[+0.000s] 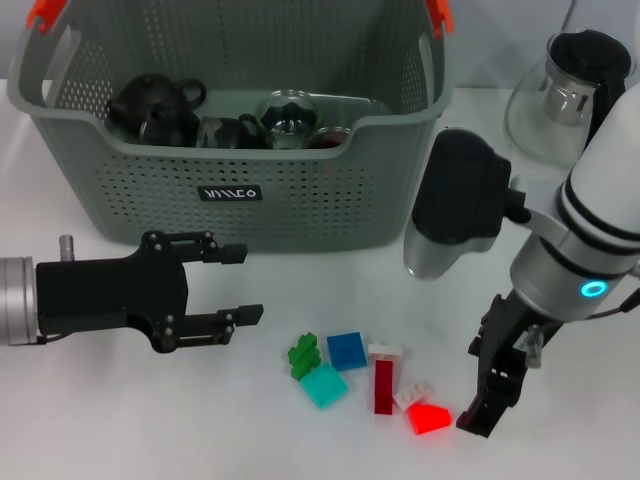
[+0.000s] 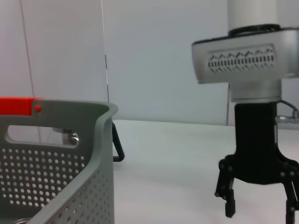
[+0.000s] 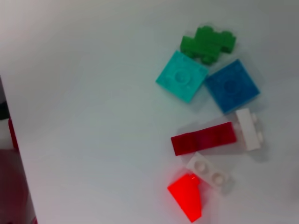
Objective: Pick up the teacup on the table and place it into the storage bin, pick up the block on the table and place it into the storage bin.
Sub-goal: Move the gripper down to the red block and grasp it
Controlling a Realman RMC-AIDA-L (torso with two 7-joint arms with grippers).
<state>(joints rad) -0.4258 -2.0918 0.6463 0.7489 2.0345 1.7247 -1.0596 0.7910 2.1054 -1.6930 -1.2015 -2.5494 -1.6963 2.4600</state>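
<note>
Here the storage bin [image 1: 240,150] stands at the back of the white bench [image 1: 120,420], already holding a dark teapot [image 1: 150,105], a dark teacup [image 1: 225,131], a clear glass cup [image 1: 288,115] and another cup [image 1: 328,138] against its front wall. A glass teapot [image 1: 570,95] with a black handle stands outside the bin, off to its right.

The blocks lie in a loose cluster on the bench in front of the bin: a green block [image 1: 303,353], a teal block [image 1: 325,385], a blue block [image 1: 347,350], a dark red block [image 1: 385,385] with a white block [image 1: 386,351] at its end, a second white block [image 1: 414,396] and a bright red block [image 1: 429,417].

The right hand [image 1: 493,395] hangs just beside the bright red block, fingers pointing down, wide open and holding nothing. The left hand [image 1: 238,285] hovers to the left of the cluster, near the bin's front wall, its fingers spread wide and empty.
</note>
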